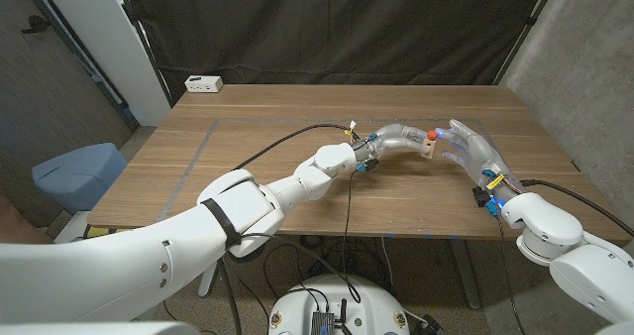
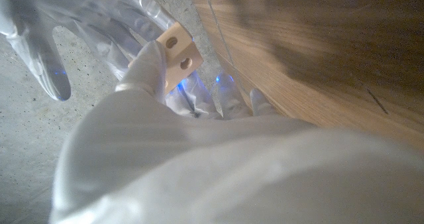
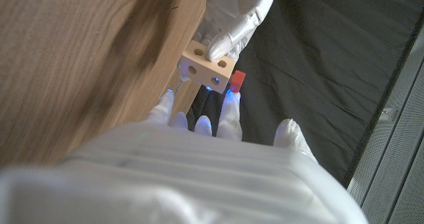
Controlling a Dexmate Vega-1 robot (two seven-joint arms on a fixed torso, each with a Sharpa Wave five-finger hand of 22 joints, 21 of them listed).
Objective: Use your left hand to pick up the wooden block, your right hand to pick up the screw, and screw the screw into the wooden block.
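over the right-middle of the wooden table [image 1: 297, 176], both hands meet above the surface. left hand [image 1: 396, 139] reaches in from the left arm and holds the wooden block [image 1: 427, 150] at its fingertips, clear of the tabletop. left wrist view: the pale block [image 2: 177, 54] sits pinched by the left hand's fingers [image 2: 149, 68], two round holes showing on one face. right wrist view: the block [image 3: 207, 63] shows holes on its faces, one left finger [image 3: 225, 42] pressed on its top.

right hand [image 1: 474, 149] stands just beside the block, on the side away from the left hand, fingers reaching up around it. screw [image 1: 433, 134], with a red head, sits at the block's top edge in the head view; in the right wrist view the red piece [image 3: 236, 80] lies just beside the block, at the right hand's fingertips [image 3: 228, 108]. cannot tell whether those fingers actually pinch the screw or only hover at it; cannot tell either whether the screw's tip is in a hole. in the left wrist view the right hand [image 2: 79, 25] shows with fingers spread beyond the block.

white power strip [image 1: 204, 83] lies at the table's far left corner, well apart from the hands. black curtain [image 1: 327, 28] hangs behind the table. blue seat [image 1: 79, 171] stands off the table's left side.
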